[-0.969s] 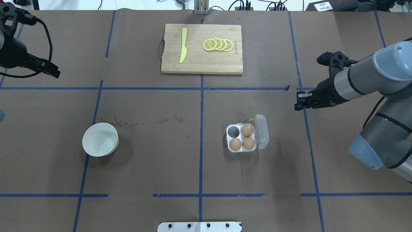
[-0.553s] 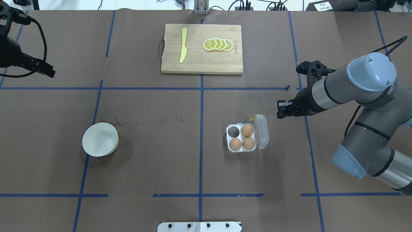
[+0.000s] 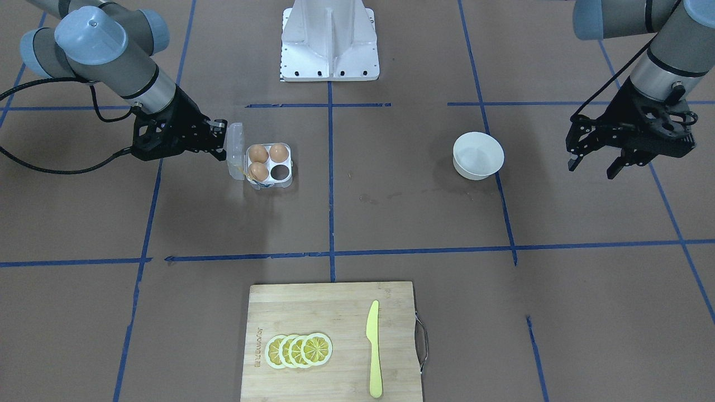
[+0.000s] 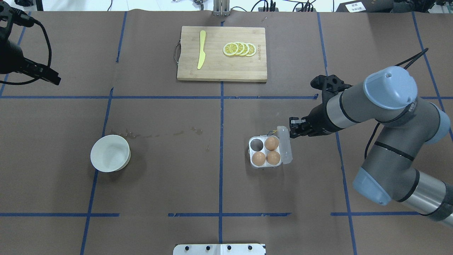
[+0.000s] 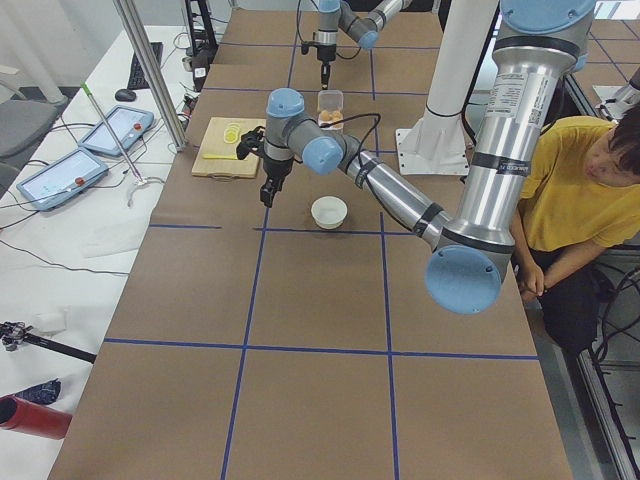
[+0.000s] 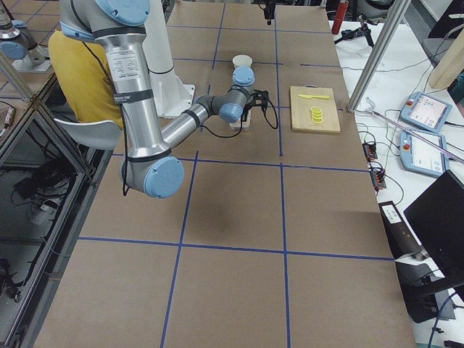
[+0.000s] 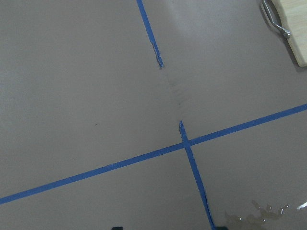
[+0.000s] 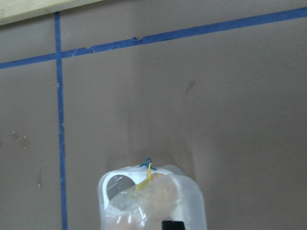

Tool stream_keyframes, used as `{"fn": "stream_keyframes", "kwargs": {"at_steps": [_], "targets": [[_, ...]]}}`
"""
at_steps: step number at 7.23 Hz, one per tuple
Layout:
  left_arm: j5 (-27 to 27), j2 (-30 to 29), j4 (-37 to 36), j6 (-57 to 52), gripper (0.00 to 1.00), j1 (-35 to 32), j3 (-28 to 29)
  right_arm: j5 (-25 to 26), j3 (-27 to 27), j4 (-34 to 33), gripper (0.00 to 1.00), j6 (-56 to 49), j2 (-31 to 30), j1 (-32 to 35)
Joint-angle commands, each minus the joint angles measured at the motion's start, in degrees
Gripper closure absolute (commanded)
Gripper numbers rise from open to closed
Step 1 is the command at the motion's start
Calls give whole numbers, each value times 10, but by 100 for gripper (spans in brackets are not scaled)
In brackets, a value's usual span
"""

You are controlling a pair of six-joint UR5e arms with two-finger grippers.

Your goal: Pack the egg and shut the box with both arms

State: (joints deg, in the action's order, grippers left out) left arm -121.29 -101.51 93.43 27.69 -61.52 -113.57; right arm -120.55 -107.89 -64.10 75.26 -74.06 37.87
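Egg carton: the clear four-cup carton (image 4: 265, 165) sits on the brown-papered table (image 4: 170, 177), in the robot's right half, just right of the centre tape line and nearer the robot than the cutting board.
Eggs: three brown eggs fill three cups, one at far right (image 4: 271, 143), one at near left (image 4: 258, 158) and one at near right (image 4: 273, 157); the far-left cup (image 4: 256, 144) holds nothing.
Lid: the hinged lid (image 4: 286, 147) stands raised along the carton's right side, tilted, not down over the eggs; a yellow tie (image 4: 274, 132) hangs at the far edge.
Right gripper: the right gripper (image 4: 292, 128) is at the lid's outer face, touching it or just beside it; the wrist view shows its jaws together with nothing between them.
Left gripper: the left gripper (image 3: 593, 166) hovers over bare table at the far left, well apart from the carton, its jaws spread wide and holding nothing.
Bowl: a round white bowl (image 4: 109, 153) stands in the left half.
Cutting board: a wooden cutting board (image 4: 219, 71) lies at the far centre, carrying overlapping lemon slices (image 4: 239, 49) and a yellow knife (image 4: 201, 49).
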Motion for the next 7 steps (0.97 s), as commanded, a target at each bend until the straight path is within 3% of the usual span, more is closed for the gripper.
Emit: {"fn": "stream_keyframes", "kwargs": {"at_steps": [1, 3, 4, 6, 7], "targets": [[0, 0, 0, -3, 29, 0, 4, 25, 1, -8, 100, 46, 37, -29], [0, 1, 0, -5, 29, 0, 4, -5, -29, -7, 100, 38, -16, 15], [0, 3, 1, -6, 29, -1, 5, -50, -36, -6, 100, 1, -47, 67], [0, 19, 1, -58, 27, -11, 4, -113, -30, -6, 100, -132, -117, 158], [0, 24, 0, -81, 27, -22, 5, -116, -29, -8, 100, -189, -147, 191]]}}
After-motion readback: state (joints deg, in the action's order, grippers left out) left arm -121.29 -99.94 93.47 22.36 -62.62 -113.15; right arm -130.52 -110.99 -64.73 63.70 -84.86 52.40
